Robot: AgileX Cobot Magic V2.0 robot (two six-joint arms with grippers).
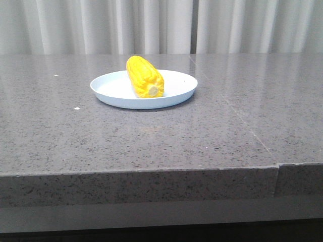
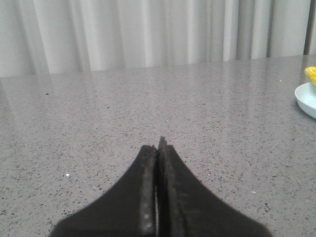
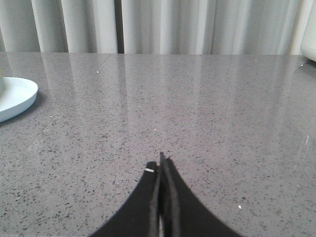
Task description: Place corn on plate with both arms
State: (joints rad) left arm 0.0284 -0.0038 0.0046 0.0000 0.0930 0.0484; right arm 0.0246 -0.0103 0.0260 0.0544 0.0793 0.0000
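Note:
The yellow corn (image 1: 145,76) lies on the pale blue-white plate (image 1: 176,94) at the middle of the grey stone table, its pale stub end toward the camera. Neither arm shows in the front view. My left gripper (image 2: 158,146) is shut and empty over bare table; the plate's rim (image 2: 306,98) and a bit of corn (image 2: 311,74) show far off at that view's edge. My right gripper (image 3: 161,163) is shut and empty over bare table; the plate's edge (image 3: 17,96) shows far off at that view's side.
Grey speckled stone tabletop (image 1: 227,131) with a seam running on the right and a front edge near the camera. White curtains hang behind the table. A white object (image 3: 310,47) shows at the right wrist view's far corner.

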